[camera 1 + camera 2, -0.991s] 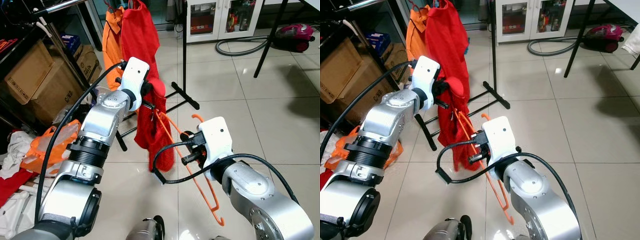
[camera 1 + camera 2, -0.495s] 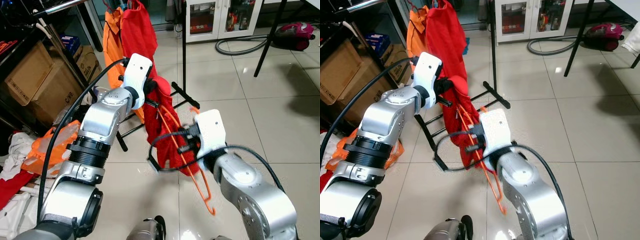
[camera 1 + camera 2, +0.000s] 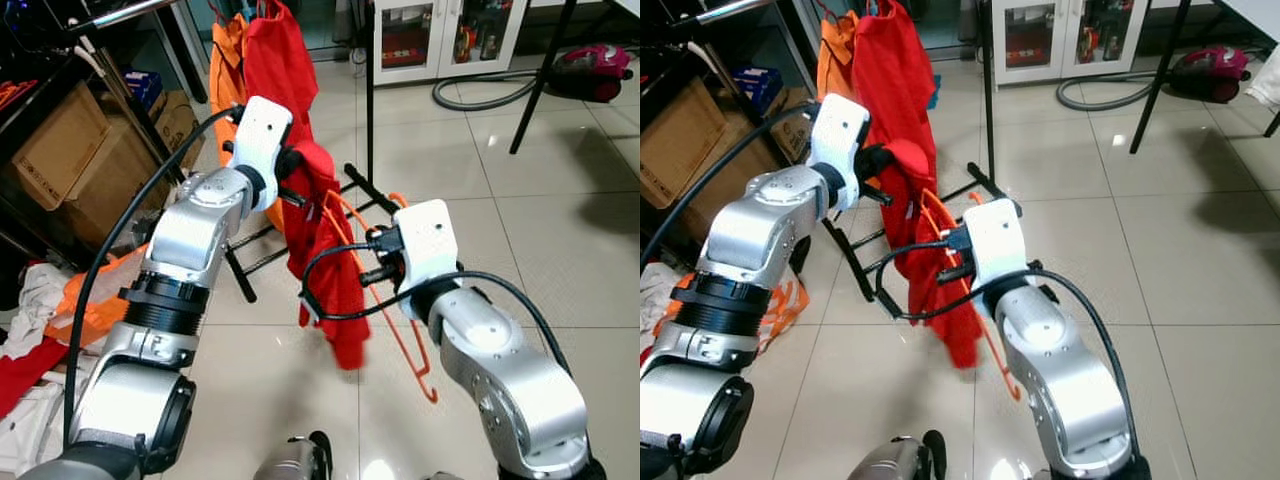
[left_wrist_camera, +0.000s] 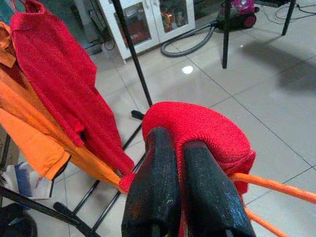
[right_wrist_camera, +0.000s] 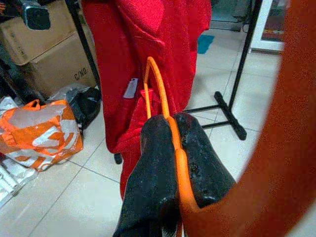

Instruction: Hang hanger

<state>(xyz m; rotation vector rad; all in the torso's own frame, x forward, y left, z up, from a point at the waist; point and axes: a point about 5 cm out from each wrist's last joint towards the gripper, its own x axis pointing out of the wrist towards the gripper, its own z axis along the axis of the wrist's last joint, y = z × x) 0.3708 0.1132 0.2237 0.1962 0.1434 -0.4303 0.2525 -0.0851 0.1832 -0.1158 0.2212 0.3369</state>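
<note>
A: What stands biggest in the scene?

B: The black clothes rack [image 3: 368, 120], its pole rising from feet on the tiled floor [image 3: 470, 170]. A red garment [image 3: 278, 70] and an orange garment [image 3: 226, 60] hang from it at the top of the head views. Cardboard boxes [image 3: 60, 160] sit on the robot's left, with an orange bag [image 5: 42, 131] on the floor near them, and a vacuum cleaner [image 3: 595, 72] lies far off to the right.

A: And in front of the rack?

B: A second red sweater [image 3: 325, 250] is held up between the two arms, hanging from the left gripper, with just the tip of the orange hanger [image 3: 385, 300] at it. Its cloth hangs down below the grippers, clear of the floor.

A: Where is the hanger relative to each claw?

B: The left gripper [image 4: 180, 168] is clamped on the sweater's bunched upper end; the wrist view shows both black fingers pressed together into the red knit, with the orange hanger's bar emerging just beside them. The right gripper [image 5: 173, 148] is closed around the hanger's thin orange wire, which runs straight between its fingers [image 5: 153, 168] and loops up against the sweater ahead of it.

A: And the rest of the hanger?

B: Its lower part reaches down past the right arm, ending in a small hook [image 3: 428, 388] above the tiles.
</note>
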